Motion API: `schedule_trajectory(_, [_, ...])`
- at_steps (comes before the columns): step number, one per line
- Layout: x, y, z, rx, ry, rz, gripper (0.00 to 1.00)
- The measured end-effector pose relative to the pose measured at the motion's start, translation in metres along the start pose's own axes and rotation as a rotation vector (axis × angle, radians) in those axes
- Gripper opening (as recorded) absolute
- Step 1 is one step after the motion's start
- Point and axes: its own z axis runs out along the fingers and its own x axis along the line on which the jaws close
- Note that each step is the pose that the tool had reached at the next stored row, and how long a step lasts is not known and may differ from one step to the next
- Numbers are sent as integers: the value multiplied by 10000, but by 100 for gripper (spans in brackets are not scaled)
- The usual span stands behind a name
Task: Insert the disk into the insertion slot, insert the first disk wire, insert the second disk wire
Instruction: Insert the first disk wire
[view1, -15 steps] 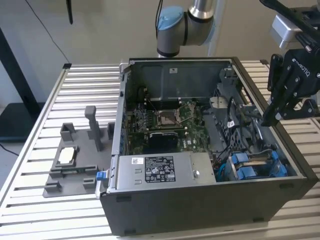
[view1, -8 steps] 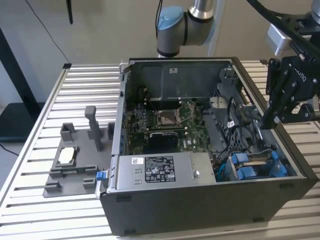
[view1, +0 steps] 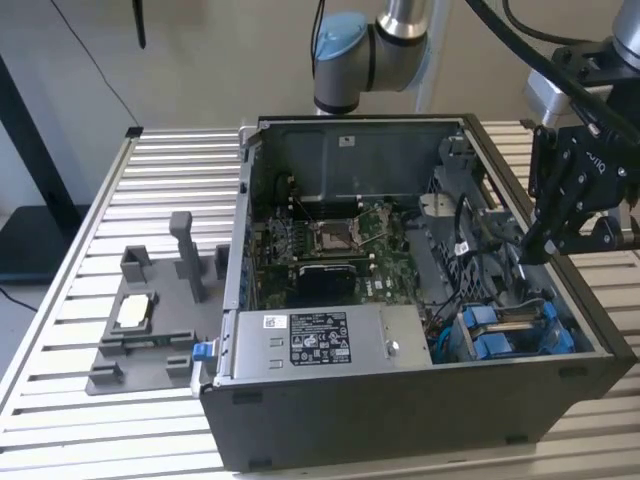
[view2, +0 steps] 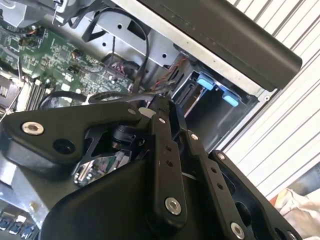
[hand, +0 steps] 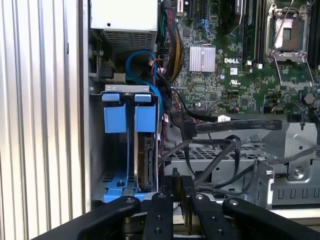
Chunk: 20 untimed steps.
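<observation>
Blue carrier plastic marks the disk (hand: 146, 160), seated on edge in the insertion slot (hand: 107, 175), below the gripper (hand: 182, 186) and slightly aside. Its visible edge runs along the case (view1: 400, 420) wall. Whether the jaws are spread, I cannot tell.

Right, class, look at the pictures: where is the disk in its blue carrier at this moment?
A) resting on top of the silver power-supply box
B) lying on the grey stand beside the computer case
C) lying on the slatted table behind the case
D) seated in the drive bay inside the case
D: in the first wrist view the disk stands inside the insertion slot, in a corner of the computer case.
</observation>
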Motion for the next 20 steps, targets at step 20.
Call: schedule_trajectory(20, [58,13,179,288,306,-40,19])
